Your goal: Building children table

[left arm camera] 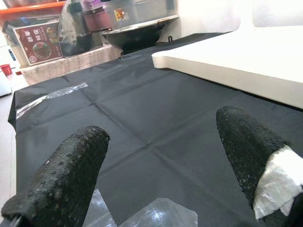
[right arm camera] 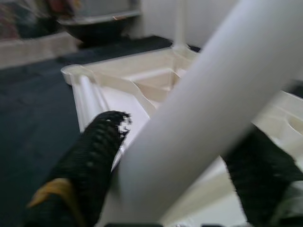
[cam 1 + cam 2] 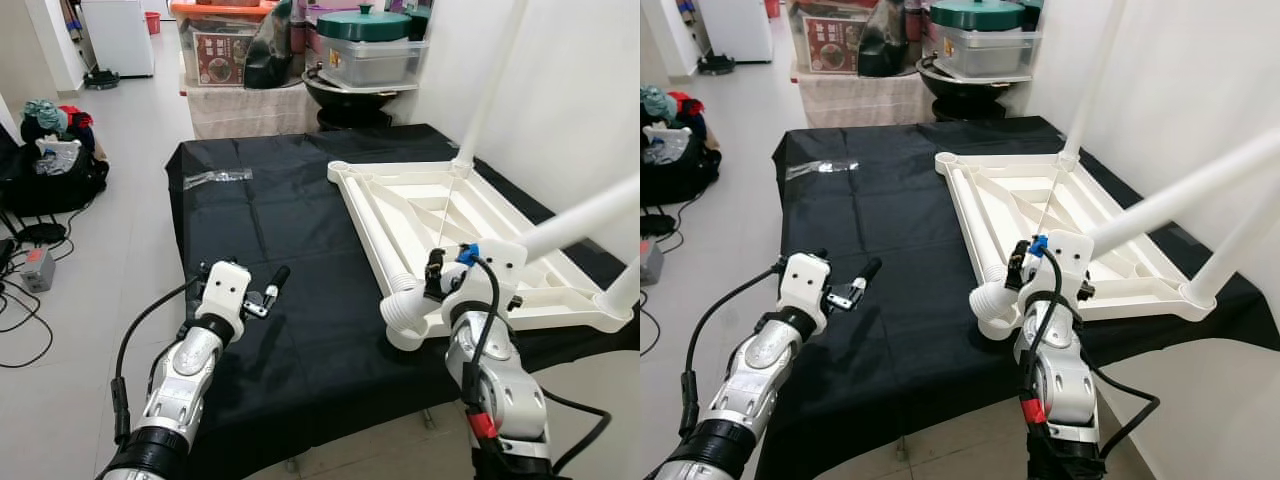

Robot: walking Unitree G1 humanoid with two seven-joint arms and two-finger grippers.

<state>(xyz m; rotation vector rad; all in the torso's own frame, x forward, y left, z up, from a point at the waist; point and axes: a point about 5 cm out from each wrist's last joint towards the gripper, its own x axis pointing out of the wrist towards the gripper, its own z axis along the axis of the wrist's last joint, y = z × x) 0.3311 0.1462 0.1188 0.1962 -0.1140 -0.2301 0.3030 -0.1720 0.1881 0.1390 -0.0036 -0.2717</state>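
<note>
Tabletop (image 3: 440, 215) lies upside down on the black sheet (image 3: 270, 250). Two legs already stand in the far (image 3: 490, 85) and right (image 3: 622, 290) corners. Third leg (image 3: 575, 220) is clamped between the right gripper's (image 2: 180, 156) fingers, its ribbed end (image 3: 402, 312) at the near corner but not seated. Far-left corner socket (image 3: 338, 167) empty. Left gripper (image 3: 268, 290) spread apart, idle above the sheet, holding nothing.

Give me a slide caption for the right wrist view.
Right gripper fingers straddle a white table leg above the upturned white tabletop.
</note>
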